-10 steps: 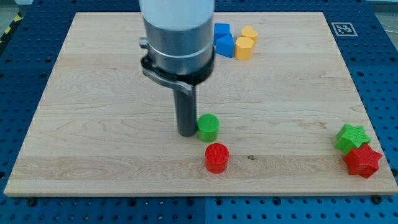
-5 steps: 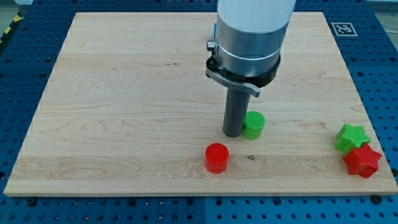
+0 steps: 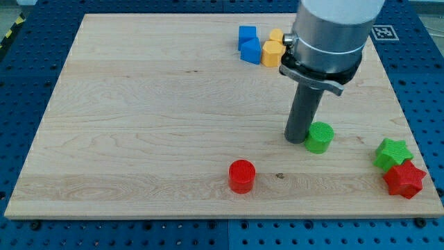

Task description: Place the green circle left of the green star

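Because the tip (image 3: 296, 141) sits pressed against the nine o'clock side of the green circle (image 3: 319, 137), the rod, which carries no pincer and so grips nothing, looks set to shove it toward three o'clock, where the green star (image 3: 392, 153) waits near the surface's (image 3: 139, 104) edge.

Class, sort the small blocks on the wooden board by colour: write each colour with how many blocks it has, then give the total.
Green: 2, the green circle and the green star
Red: 2, the red circle and the red star
Blue: 2, blue blocks at the view's top
Yellow: 2, yellow blocks beside them
Total: 8
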